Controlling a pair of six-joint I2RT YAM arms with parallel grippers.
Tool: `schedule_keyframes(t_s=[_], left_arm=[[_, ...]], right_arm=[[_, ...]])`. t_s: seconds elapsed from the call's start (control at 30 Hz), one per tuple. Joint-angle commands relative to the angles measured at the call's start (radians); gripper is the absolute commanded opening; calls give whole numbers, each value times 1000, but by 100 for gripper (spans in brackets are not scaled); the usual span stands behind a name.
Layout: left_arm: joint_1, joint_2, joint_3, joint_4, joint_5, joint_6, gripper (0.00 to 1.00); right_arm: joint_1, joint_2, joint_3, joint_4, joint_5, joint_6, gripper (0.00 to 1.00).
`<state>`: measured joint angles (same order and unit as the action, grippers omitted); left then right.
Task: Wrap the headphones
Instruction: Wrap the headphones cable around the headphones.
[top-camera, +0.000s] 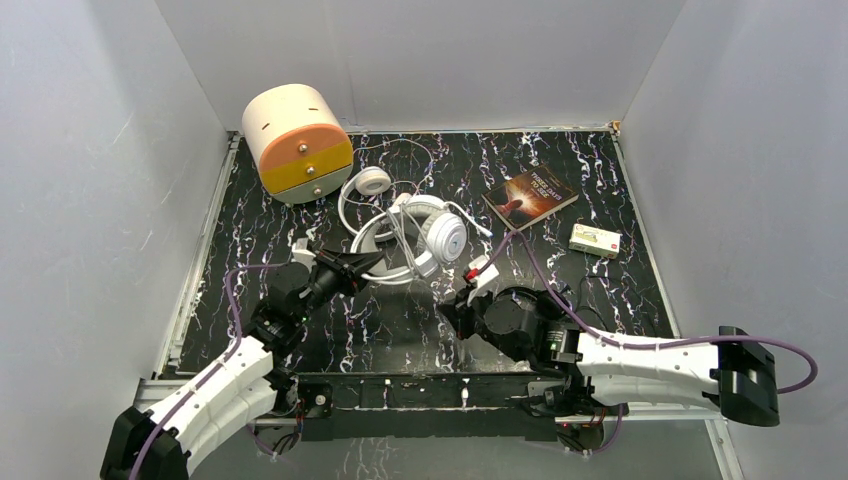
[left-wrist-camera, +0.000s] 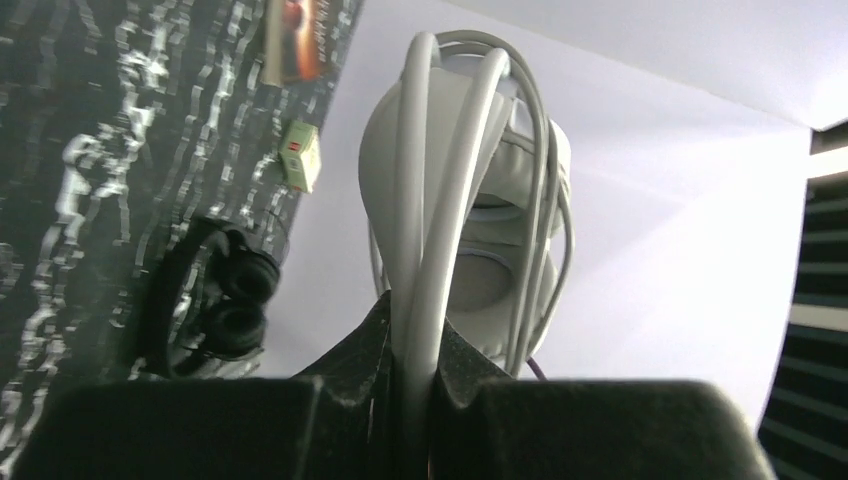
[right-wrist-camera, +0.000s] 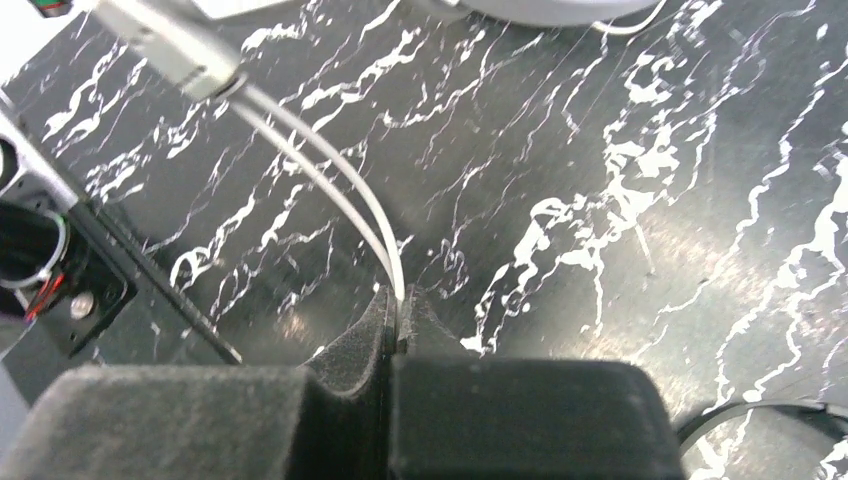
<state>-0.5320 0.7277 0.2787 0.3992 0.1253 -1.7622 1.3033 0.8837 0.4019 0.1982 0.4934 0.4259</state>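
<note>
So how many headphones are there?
3. The big white over-ear pair is in the middle, its headband pinched by the left gripper. The slimmer white on-ear pair lies just behind it. The small black pair lies off to the right, near the small box; none seem hidden.

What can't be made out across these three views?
1. White cord pinched in the right fingers: the right wrist view's upper edge cuts it off, so its headphones are unclear.
2. Black headphones: plain in the left wrist view, barely separable from the dark table in the top view.
3. Book title: too small in the top view.
4. Small box label: too small in any view.
</note>
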Motion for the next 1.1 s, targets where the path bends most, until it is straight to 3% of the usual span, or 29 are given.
schedule_keyframes(t_s=[0.0, 0.07, 0.13, 0.23, 0.3, 0.47, 0.77, 0.93, 1.07], left_arm=[[4, -38, 157, 102, 108, -68, 0], [4, -48, 195, 62, 128, -58, 0], [4, -57, 209, 58, 145, -60, 0], [4, -69, 227, 33, 159, -53, 0], [4, -78, 238, 9, 155, -40, 0], [4, -73, 234, -15, 136, -21, 0], [5, -61, 183, 49, 99, -34, 0], [11, -33, 167, 87, 103, -32, 0], [24, -35, 159, 104, 107, -28, 0]], right_arm=[[0, 41, 66, 114, 189, -75, 3], [-4, 62, 69, 232, 234, -114, 5], [-10, 83, 54, 360, 291, -143, 16], [-29, 121, 29, 600, 256, -243, 15], [-34, 166, 70, 613, 254, -250, 15], [-34, 201, 149, 401, 212, -135, 19], [-33, 35, 103, -83, 26, 21, 77], [-34, -76, 114, -384, -128, 41, 94], [-40, -212, 114, -513, -224, 79, 99]])
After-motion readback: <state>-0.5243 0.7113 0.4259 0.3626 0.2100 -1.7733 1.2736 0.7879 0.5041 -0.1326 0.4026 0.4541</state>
